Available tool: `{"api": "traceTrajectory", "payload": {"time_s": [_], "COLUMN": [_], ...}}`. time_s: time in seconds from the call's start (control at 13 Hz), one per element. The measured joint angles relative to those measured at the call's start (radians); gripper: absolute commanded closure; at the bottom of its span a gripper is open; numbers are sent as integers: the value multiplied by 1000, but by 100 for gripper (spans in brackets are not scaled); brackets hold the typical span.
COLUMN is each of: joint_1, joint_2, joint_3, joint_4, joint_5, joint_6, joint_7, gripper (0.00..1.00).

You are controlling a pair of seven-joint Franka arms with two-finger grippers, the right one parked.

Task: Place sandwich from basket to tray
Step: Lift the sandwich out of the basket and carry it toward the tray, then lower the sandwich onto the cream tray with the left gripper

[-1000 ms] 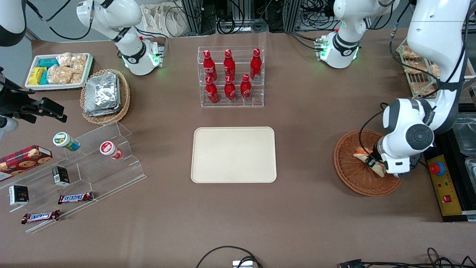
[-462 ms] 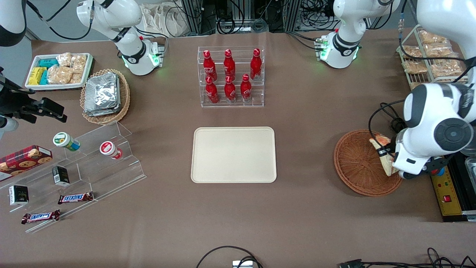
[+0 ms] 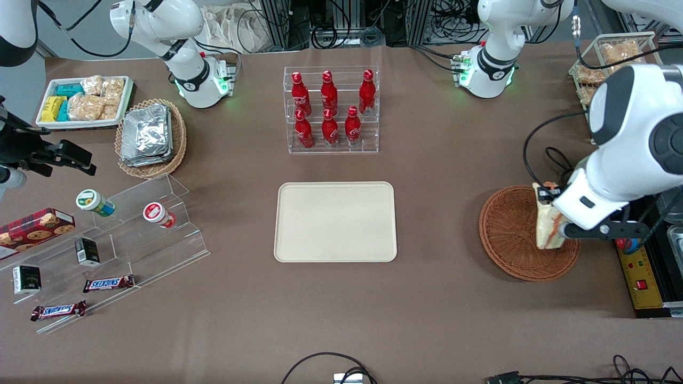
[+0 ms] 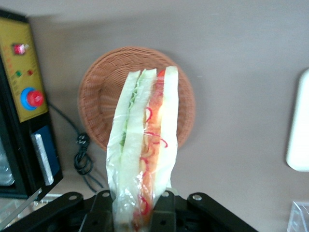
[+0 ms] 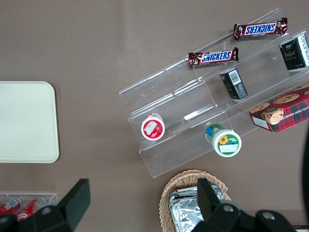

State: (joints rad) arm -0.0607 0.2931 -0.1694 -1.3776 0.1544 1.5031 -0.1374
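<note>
My left gripper (image 3: 557, 226) is shut on the sandwich (image 3: 546, 224), a wrapped wedge of white bread with orange-red and green filling. It holds the sandwich up in the air above the reddish-brown wicker basket (image 3: 507, 234), at the basket's edge toward the working arm's end. In the left wrist view the sandwich (image 4: 145, 145) is between the black fingers (image 4: 164, 215), with the bare basket (image 4: 101, 96) below it. The cream tray (image 3: 335, 222) lies bare at the table's middle; its edge shows in the left wrist view (image 4: 299, 130).
A clear rack of red bottles (image 3: 331, 109) stands farther from the front camera than the tray. A yellow control box with a red button (image 3: 635, 261) lies beside the basket. A wire rack of bagged snacks (image 3: 603, 69) stands near the working arm. A clear stepped shelf (image 3: 106, 245) lies toward the parked arm's end.
My gripper has lifted the sandwich out of the basket and risen with it, swinging toward the working arm's end. The sandwich has turned with the gripper, still roughly level.
</note>
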Motion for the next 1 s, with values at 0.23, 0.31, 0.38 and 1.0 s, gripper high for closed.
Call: {"api": "traceTrajectory", "payload": {"time_s": [0.23, 0.31, 0.38, 1.0], "joint_1": [-45, -63, -80, -246], "joint_2": [-23, -25, -23, 159], "joint_3": [-54, -72, -95, -201], "joint_4": [11, 11, 11, -3], "joint_5": [-68, -76, -79, -21], "joint_6": [-29, -29, -29, 165], "joint_7": [6, -5, -40, -458], "gripper": [100, 100, 100, 100]}}
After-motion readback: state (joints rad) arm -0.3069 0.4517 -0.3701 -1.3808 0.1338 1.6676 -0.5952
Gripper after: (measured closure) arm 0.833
